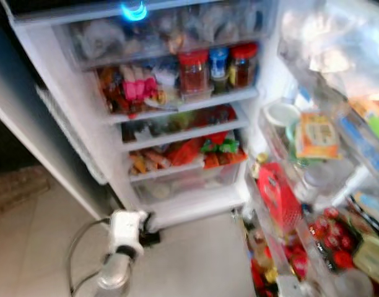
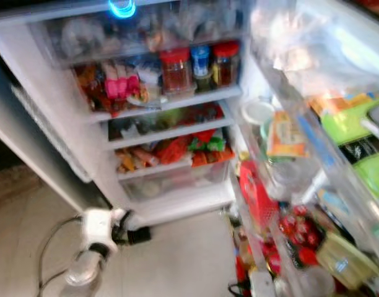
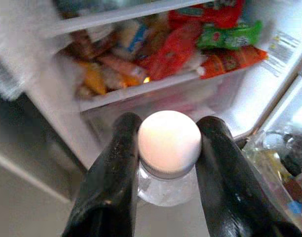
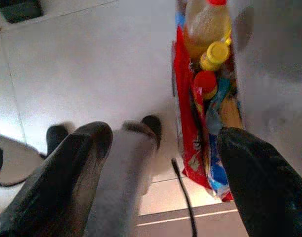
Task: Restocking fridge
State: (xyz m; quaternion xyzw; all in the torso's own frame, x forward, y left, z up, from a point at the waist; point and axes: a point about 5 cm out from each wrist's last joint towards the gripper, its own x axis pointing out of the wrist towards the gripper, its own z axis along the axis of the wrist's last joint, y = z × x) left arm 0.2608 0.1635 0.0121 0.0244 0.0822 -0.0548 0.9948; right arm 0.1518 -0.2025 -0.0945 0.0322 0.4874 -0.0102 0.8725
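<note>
White-capped and clear, the bottle (image 3: 169, 153) sits pinched at its neck by our left tool (image 3: 166, 173), low in front of the open fridge (image 1: 177, 210) near its bottom drawer (image 3: 190, 98). Our shelves above hold red-lidded jars (image 1: 194, 73) and bright snack packets (image 1: 189, 151). The door racks (image 1: 313, 185) on our right are packed with containers. Our right tool (image 4: 161, 177) hangs with fingers spread wide above the pale floor (image 4: 92, 74), beside bottles in the door's lowest rack (image 4: 207, 74).

fridge shelf (image 1: 183, 106) carries red-lidded jars (image 1: 194, 71); lower shelf (image 1: 177, 168) holds snack packets (image 1: 188, 151).
</note>
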